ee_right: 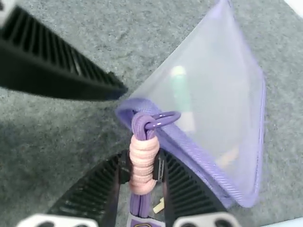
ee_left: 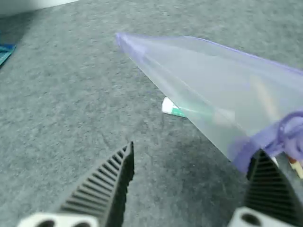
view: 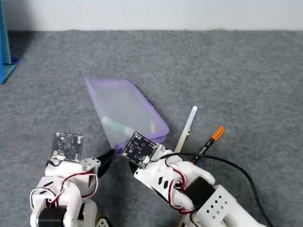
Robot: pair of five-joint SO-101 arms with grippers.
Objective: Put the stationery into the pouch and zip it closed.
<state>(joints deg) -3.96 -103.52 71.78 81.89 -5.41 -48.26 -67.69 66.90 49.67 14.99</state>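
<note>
A translucent purple pouch (view: 124, 109) lies mid-table, with a white and green stick (view: 116, 125) and a yellowish item (view: 152, 126) seen through it. My right gripper (ee_right: 142, 184) is shut on the pink and purple zipper pull (ee_right: 143, 158) at the pouch's (ee_right: 213, 99) near corner. My left gripper (ee_left: 189, 165) stands open just beside that corner, its fingers (ee_left: 111, 187) apart, with the pouch (ee_left: 222, 90) in front of it. On the cloth to the right of the pouch lie a white pen (view: 187, 126) and a black pen with an orange cap (view: 209, 141).
Grey felt covers the table (view: 227, 71). A blue object (view: 4, 42) stands at the far left edge. The right arm's cable (view: 236, 168) runs over the cloth near the two pens. Open cloth lies behind and to the right of the pouch.
</note>
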